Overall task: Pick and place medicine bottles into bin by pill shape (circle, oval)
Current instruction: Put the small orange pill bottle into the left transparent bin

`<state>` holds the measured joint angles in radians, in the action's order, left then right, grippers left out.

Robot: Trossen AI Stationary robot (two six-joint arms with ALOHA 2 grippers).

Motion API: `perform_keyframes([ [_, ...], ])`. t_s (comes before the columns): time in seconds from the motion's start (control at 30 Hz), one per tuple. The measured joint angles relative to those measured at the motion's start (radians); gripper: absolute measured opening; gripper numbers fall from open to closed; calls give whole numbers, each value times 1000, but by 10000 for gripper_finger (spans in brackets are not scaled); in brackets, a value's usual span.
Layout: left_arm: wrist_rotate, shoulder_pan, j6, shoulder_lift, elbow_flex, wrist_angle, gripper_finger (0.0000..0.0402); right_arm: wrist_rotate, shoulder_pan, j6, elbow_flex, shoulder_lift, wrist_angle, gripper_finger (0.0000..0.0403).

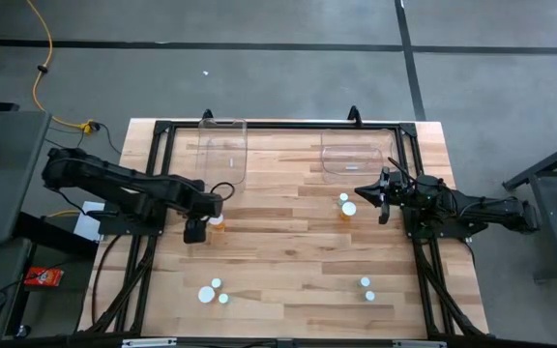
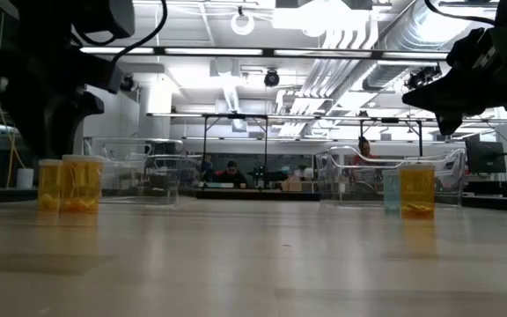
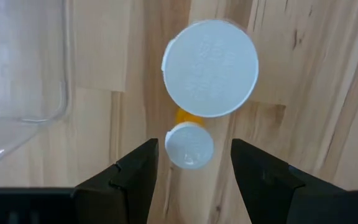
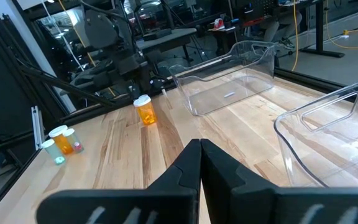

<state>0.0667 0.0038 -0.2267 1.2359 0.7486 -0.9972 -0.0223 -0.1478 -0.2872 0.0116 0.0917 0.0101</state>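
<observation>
Two medicine bottles stand upright on the wood table beside my left gripper point(image 1: 195, 232): a wide white cap point(image 3: 210, 68) and a small white cap point(image 3: 189, 147) with an amber body under it. They also show in the high view point(image 1: 218, 224) and the low view point(image 2: 79, 183). My left gripper point(image 3: 191, 171) points down above them, open, with the small cap between its fingers and untouched. My right gripper point(image 1: 379, 201) is shut and empty, above the table beside two more bottles point(image 1: 347, 206). Other bottles stand near the front left point(image 1: 211, 291) and front right point(image 1: 366, 288).
Two clear plastic bins stand at the table's far side, one on the left point(image 1: 223, 145) and one on the right point(image 1: 354, 155). A black frame point(image 1: 278, 126) runs around the table. The middle of the table is bare wood.
</observation>
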Motion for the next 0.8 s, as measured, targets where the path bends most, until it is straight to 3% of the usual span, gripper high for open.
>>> perform_keyframes([
  [0.8,6,11,21,108,0,44,191,0,0,0,0,0,0,0],
])
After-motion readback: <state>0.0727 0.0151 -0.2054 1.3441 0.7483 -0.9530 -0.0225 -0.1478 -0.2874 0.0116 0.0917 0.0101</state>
